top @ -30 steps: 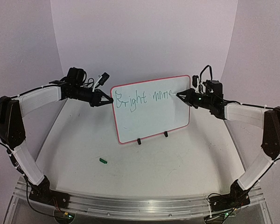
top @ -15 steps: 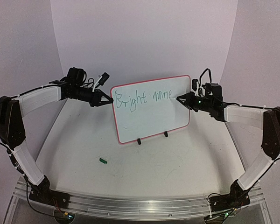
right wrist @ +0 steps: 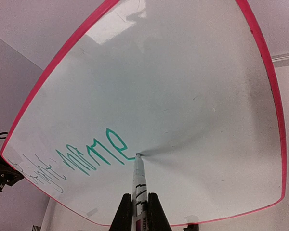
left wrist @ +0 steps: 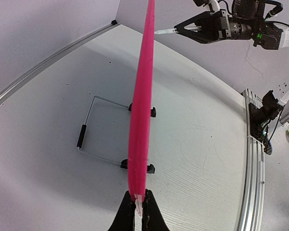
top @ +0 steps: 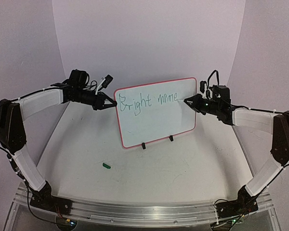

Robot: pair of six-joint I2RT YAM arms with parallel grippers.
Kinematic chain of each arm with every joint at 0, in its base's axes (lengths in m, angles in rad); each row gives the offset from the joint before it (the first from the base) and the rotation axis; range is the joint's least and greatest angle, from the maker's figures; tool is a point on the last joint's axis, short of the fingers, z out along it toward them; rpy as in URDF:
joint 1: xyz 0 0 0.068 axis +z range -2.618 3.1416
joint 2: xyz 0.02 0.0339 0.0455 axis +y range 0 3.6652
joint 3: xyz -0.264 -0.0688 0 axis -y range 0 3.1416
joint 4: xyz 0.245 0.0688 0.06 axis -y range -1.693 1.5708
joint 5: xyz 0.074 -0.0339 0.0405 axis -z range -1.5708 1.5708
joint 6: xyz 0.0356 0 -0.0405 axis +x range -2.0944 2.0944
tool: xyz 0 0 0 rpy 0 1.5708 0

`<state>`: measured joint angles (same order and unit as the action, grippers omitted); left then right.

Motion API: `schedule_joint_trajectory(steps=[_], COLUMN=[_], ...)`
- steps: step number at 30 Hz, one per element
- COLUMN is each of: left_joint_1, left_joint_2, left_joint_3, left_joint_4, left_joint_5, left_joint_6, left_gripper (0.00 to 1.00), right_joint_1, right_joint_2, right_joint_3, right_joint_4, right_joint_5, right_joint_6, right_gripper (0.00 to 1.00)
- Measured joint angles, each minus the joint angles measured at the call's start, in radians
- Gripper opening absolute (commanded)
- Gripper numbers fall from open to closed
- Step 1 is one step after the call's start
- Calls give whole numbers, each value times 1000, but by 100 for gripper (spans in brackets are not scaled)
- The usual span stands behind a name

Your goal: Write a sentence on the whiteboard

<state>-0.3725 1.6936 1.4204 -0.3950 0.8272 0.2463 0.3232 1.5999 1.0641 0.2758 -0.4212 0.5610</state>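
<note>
The whiteboard (top: 156, 113) stands upright on two black clip feet at the table's middle back, white with a red-pink rim, green writing along its top. My left gripper (top: 113, 103) is shut on the whiteboard's left rim (left wrist: 140, 120); the rim runs edge-on up the left wrist view from my left gripper (left wrist: 138, 204). My right gripper (top: 192, 102) is shut on a white marker (right wrist: 138, 180). The marker's tip touches the whiteboard (right wrist: 192, 96) at the end of the last green letter. In the top view the marker (top: 185, 100) meets the board's upper right.
A small green marker cap (top: 106, 165) lies on the table left of centre, in front of the board. A wire stand (left wrist: 94, 127) props the board from behind. A metal rail (top: 144, 211) runs along the near edge. Curved lilac walls enclose the back and sides.
My right gripper dipped slightly, then moved a little right and up along the board, extending the stroke after the last letter. The left arm and board have stayed still.
</note>
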Motion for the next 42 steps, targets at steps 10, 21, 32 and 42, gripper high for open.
schedule_joint_trajectory(steps=[10,21,32,42], left_joint_1=[-1,-1,-1,-1], left_joint_2=[0,0,0,0], left_joint_3=[0,0,0,0], left_joint_4=[0,0,0,0], left_joint_5=[0,0,0,0], left_joint_6=[0,0,0,0], left_gripper=[0,0,0,0], right_joint_1=[0,0,0,0], right_joint_2=[-54,-28,6,6], right_joint_3=[8,54,70,70], right_joint_4=[-5,-6,-8,-7], right_joint_5=[13,9,10,31], right_joint_6=[0,-3,-3,-3], right_gripper=[0,0,0,0])
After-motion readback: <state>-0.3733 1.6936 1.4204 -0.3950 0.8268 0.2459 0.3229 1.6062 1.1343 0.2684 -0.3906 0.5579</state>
